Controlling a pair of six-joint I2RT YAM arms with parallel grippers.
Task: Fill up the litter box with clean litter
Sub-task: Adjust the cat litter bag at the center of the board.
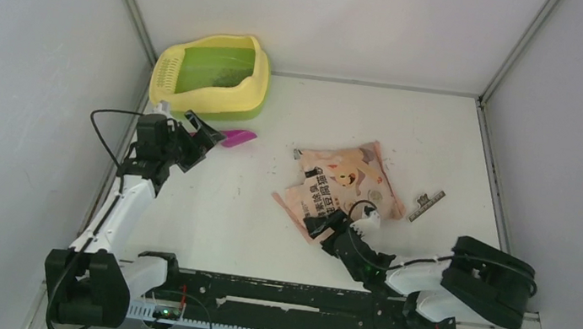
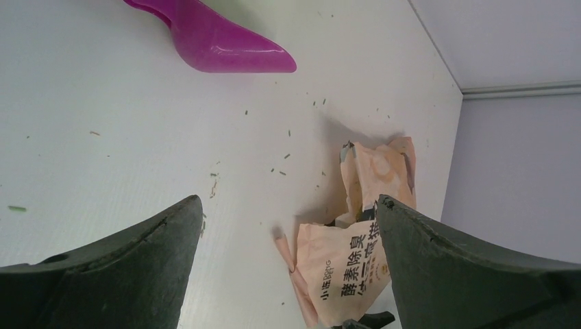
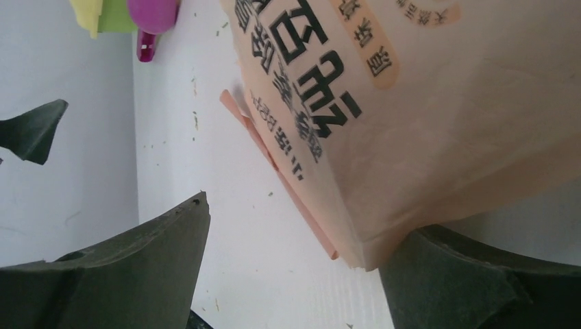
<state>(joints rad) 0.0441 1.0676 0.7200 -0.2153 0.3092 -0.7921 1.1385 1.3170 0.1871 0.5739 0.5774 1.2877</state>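
Note:
The litter box point(image 1: 194, 104), yellow-walled with a green basin, stands at the table's far left corner. Tiny dark specks of clean litter point(image 2: 282, 172) are scattered over the white table. My left gripper point(image 1: 204, 130) hovers just in front of the box, open, with nothing between its fingers point(image 2: 157, 253). A flat pink-orange printed bag point(image 1: 342, 186) lies mid-table. At the bag's near edge my right gripper point(image 1: 347, 217) is open. In the right wrist view the bag point(image 3: 425, 110) drapes its corner over the right finger point(image 3: 466, 274), and the left finger stands well apart.
A magenta scoop point(image 1: 239, 138) lies beside the litter box, just right of my left gripper; it also shows as the scoop point(image 2: 219, 44) in the left wrist view. A small grey strip point(image 1: 427, 204) sits right of the bag. Walls enclose the table on three sides.

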